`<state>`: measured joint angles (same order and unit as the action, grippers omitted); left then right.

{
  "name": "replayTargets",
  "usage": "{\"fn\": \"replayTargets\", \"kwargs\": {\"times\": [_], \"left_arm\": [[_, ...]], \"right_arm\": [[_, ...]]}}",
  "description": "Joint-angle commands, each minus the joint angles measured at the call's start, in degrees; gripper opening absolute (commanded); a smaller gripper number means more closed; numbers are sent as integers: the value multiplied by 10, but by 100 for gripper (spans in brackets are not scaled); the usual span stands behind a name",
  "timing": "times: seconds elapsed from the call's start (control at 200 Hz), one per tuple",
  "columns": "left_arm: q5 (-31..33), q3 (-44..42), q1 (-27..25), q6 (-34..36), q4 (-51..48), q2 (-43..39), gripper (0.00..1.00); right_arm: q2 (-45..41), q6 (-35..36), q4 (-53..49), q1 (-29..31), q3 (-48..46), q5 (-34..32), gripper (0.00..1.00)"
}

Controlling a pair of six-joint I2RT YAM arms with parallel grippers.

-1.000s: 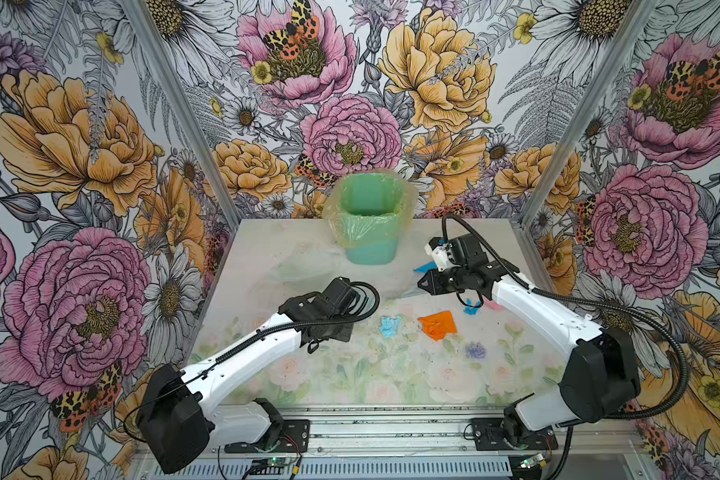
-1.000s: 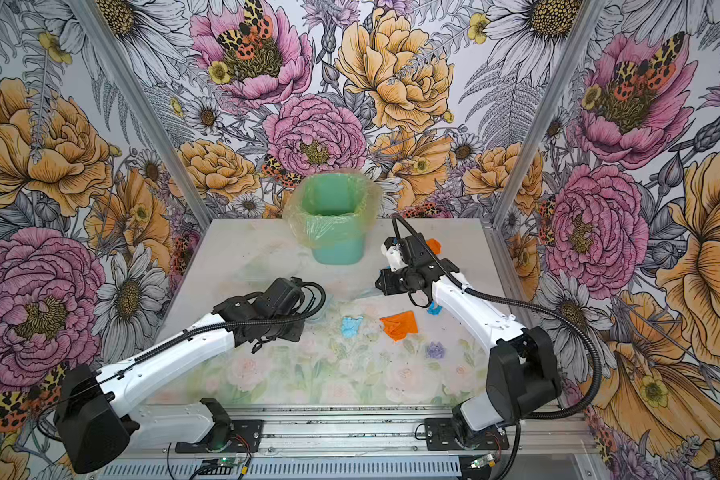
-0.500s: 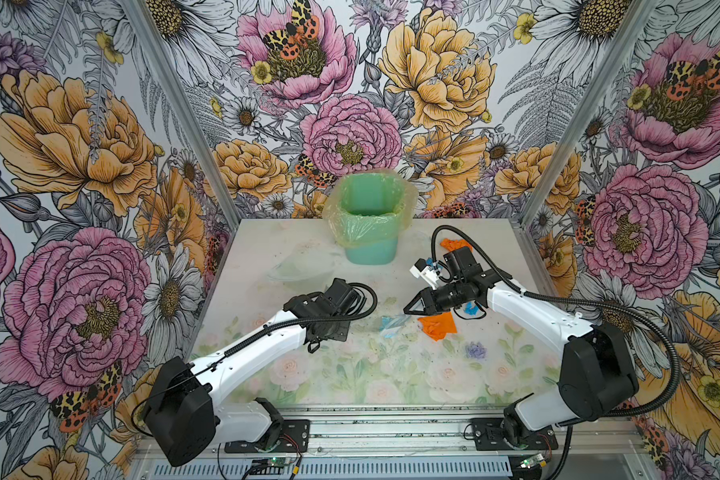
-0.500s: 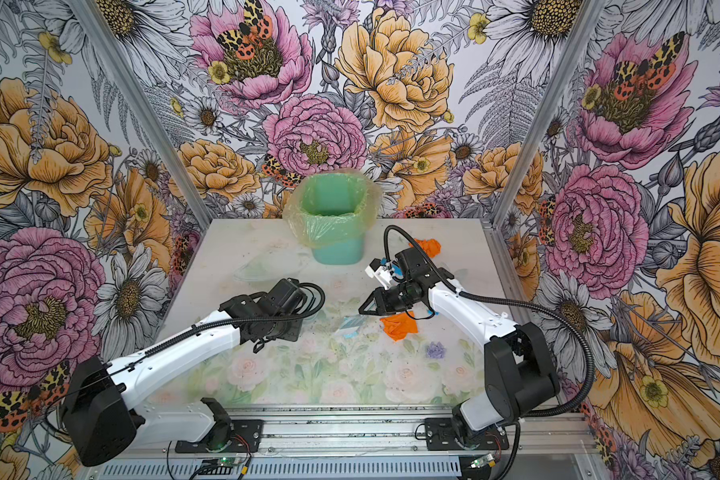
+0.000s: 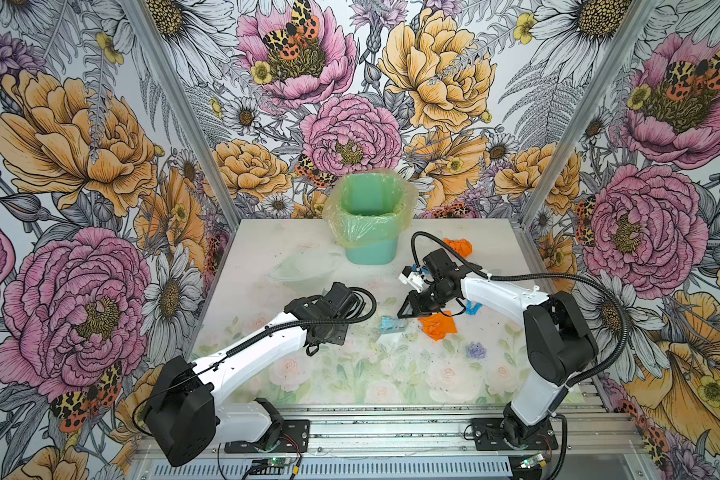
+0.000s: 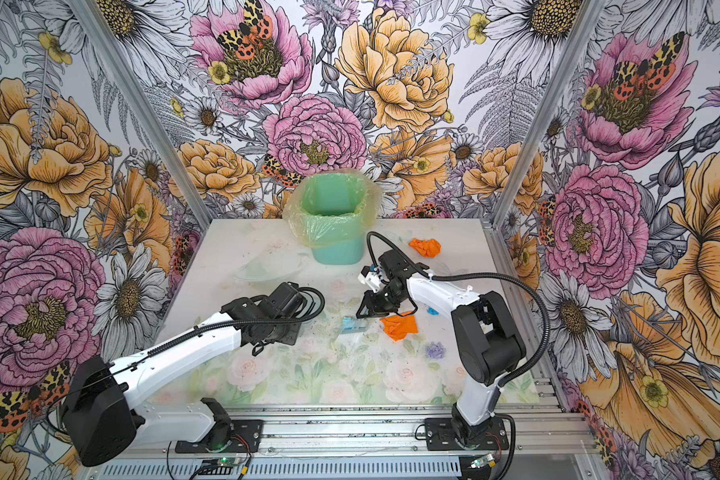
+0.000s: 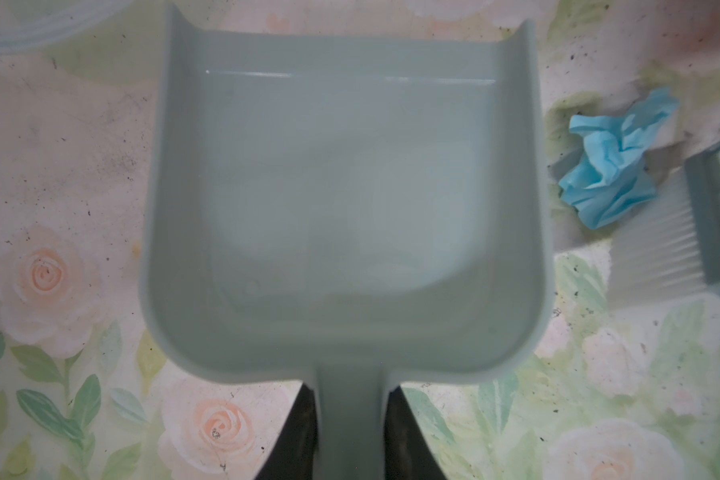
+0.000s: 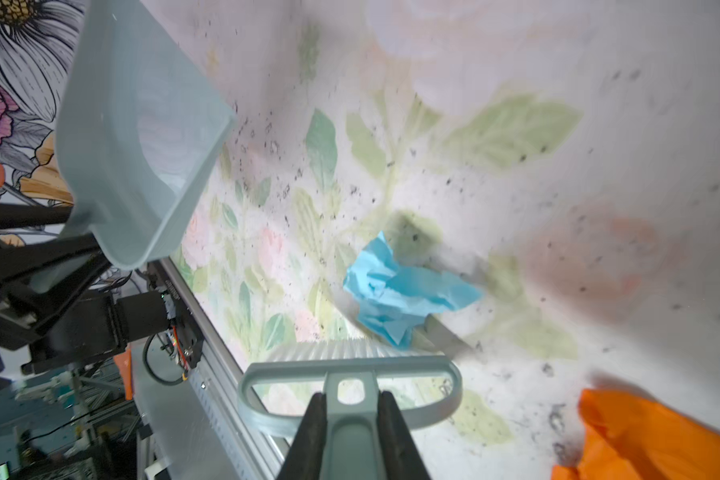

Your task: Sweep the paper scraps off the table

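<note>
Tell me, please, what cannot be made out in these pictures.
Blue scrap beside the right arm: partly hidden behind that arm in both top views.
Nearer orange scrap: cut off by the right wrist view's edge.
Brush bristles: blurred in the left wrist view.

I can read no word, label, brand or number in any of my views. The nearest thing is a short line of tiny pale marks along the edge of the black mount (image 8: 174, 297) in my right wrist view, too small and blurred to make out.
</note>
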<state>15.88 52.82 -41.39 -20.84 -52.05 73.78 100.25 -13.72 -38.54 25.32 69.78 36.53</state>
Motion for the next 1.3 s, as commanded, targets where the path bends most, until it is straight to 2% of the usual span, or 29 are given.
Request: {"fn": "replayTargets", "kwargs": {"times": [0.0,0.115,0.225,0.345,0.405,0.6,0.796,0.906,1.116,1.296], "left_arm": [[-1,-10,4,11,26,-11,0],[-13,-13,3,22,40,-18,0],[-20,-19,3,31,42,-20,0],[-35,-22,-4,44,56,-18,0],[-66,-22,-5,46,62,-14,0],[-99,-17,-19,57,72,3,0],[-121,-2,-41,64,71,13,0],[-142,5,-46,61,60,20,0],[-134,8,-67,37,29,16,0],[-153,10,-78,23,17,22,0]], "right_arm": [[7,8,57,-4,33,-71,0],[9,-7,99,-14,37,-77,0],[2,-10,101,-29,40,-57,0],[-29,-4,101,-40,28,-68,0],[-46,-6,102,-47,20,-76,0],[-90,-36,104,-58,0,-169,0],[-104,-52,120,-60,-9,-207,0],[-101,-52,123,-62,-7,-211,0],[-97,-58,141,-62,-15,-214,0],[-91,-63,150,-62,-11,-214,0]]}}
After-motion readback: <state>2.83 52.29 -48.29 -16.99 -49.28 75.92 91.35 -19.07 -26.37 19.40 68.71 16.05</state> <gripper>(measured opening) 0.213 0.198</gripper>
